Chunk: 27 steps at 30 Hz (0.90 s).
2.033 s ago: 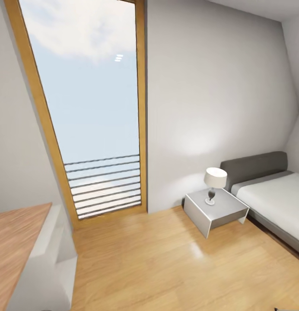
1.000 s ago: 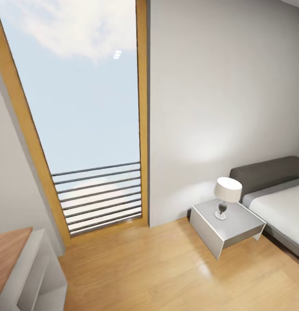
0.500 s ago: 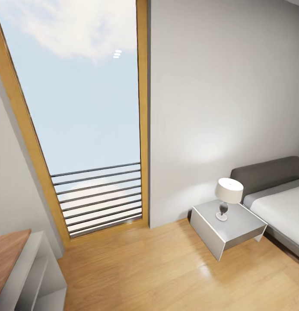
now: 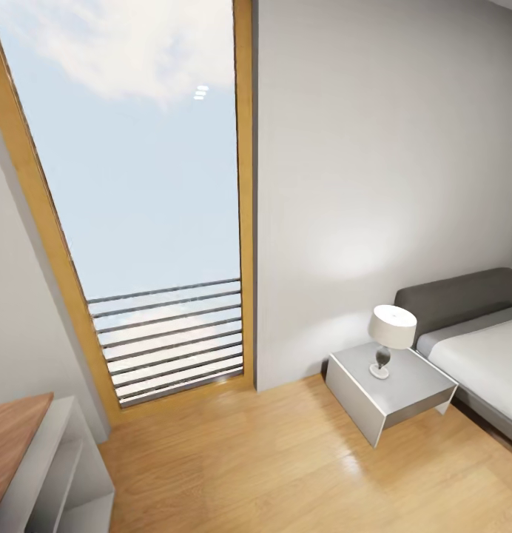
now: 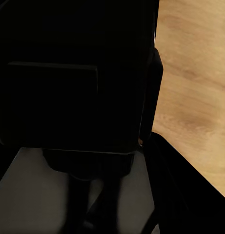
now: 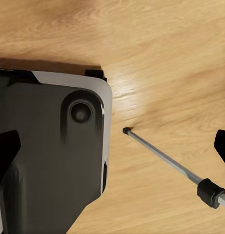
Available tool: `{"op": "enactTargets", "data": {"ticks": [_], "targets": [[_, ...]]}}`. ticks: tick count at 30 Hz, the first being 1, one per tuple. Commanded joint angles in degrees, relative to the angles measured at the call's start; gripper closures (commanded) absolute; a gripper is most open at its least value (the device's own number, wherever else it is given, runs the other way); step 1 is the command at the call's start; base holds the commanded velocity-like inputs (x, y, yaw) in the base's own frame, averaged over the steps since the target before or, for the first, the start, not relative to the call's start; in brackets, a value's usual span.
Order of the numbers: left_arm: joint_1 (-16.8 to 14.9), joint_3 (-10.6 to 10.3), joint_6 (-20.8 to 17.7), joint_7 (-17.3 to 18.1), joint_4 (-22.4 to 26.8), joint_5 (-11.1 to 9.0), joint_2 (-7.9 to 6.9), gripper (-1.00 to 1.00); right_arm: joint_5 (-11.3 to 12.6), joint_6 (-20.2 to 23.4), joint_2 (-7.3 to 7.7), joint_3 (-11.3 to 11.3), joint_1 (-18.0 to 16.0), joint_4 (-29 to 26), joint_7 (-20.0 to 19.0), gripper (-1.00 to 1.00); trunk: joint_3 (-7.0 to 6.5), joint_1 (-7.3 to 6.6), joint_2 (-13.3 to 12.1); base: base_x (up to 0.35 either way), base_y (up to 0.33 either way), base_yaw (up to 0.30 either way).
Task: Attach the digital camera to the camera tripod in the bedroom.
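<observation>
Head view: the bedroom, with a tall wood-framed window [image 4: 149,200] crossed low down by grey rails, a light wood floor [image 4: 285,459], a grey nightstand [image 4: 389,389] carrying a white-shaded lamp [image 4: 391,337], the grey-framed bed [image 4: 470,340] at the right edge, and a white shelf unit with a wooden top [image 4: 34,466] at lower left. Left wrist view: dark, unlit robot bodywork with a strip of wood floor alongside; whether this pincer is parted or clenched cannot be told. Right wrist view: two dark fingertips [image 6: 6,148] at opposite edges, spread wide and grasping nothing; between them, the robot's dark base [image 6: 54,146] and one slim silver leg of the camera tripod [image 6: 166,163], its black joint near one fingertip, resting on the floor.
</observation>
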<state>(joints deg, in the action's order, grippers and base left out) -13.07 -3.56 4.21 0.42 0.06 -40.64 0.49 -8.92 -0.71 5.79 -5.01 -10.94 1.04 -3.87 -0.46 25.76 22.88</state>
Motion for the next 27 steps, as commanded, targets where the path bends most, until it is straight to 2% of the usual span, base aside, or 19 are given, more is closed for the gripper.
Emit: {"op": "enactTargets", "data": {"ticks": [1, 11, 27], "targets": [[0.0, -0.4, 0.2, 0.1, -0.1, -0.3, 0.04, 1.00, -0.6, -0.1, 0.02, -0.5, 0.0, 0.1, -0.2, -1.00, 0.02, 0.02, 0.0, 0.000, -0.027, 0.000], [0.0, -0.4, 0.2, 0.1, -0.1, -0.3, 0.10, 1.00, -0.6, 0.0, 0.03, -0.5, 0.0, 0.1, -0.1, -1.00, 0.02, 0.02, 0.0, 0.000, -0.133, 0.000], [0.0, -0.4, 0.2, 0.0, -0.1, -0.3, 0.12, 1.00, -0.5, 0.0, 0.10, -0.5, 0.0, 0.1, -0.1, -1.00, 0.02, 0.02, 0.0, 0.000, -0.009, 0.000]]}}
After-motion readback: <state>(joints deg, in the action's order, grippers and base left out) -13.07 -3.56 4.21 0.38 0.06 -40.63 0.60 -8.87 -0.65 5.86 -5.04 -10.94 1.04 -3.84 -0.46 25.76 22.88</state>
